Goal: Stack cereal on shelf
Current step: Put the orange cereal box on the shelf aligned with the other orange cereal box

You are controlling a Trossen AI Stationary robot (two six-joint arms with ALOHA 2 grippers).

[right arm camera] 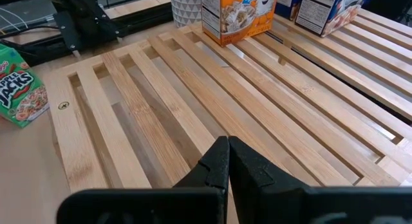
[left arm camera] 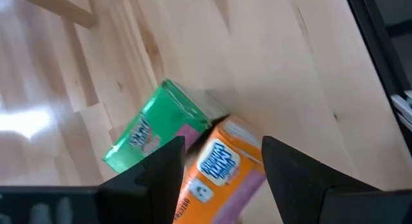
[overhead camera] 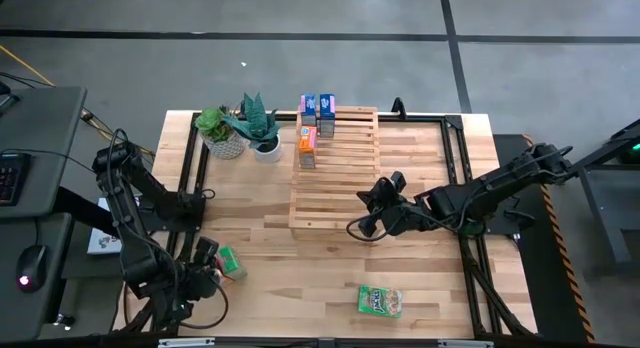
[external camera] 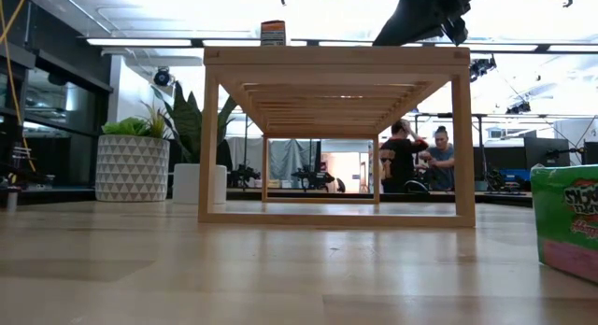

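Observation:
The shelf (overhead camera: 335, 168) stands mid-table. Two blue cereal boxes (overhead camera: 318, 110) and an orange one (overhead camera: 307, 146) stand upright on its far left slats. Near the table's front left corner a green box (left arm camera: 154, 127) lies flat, and a second orange box (left arm camera: 219, 172) lies slanted beside it. My left gripper (left arm camera: 222, 163) points down over that orange box, open, with one finger on each side of it. Another green box (overhead camera: 380, 301) lies flat near the front edge. My right gripper (right arm camera: 226, 161) hovers shut above the shelf's near right slats. My left gripper has its two fingers (left arm camera: 168, 169) on either side of the orange box's upper half (left arm camera: 222, 156), coming from above. The box lies askew to the fingers. Whether they touch it, I cannot tell.
Two potted plants (overhead camera: 240, 130) stand at the far left, beside the shelf. Black frame rails (overhead camera: 452, 168) run along the table's sides. Bare wood lies between the shelf and the front edge. In the low view, people stand in the room beyond the table.

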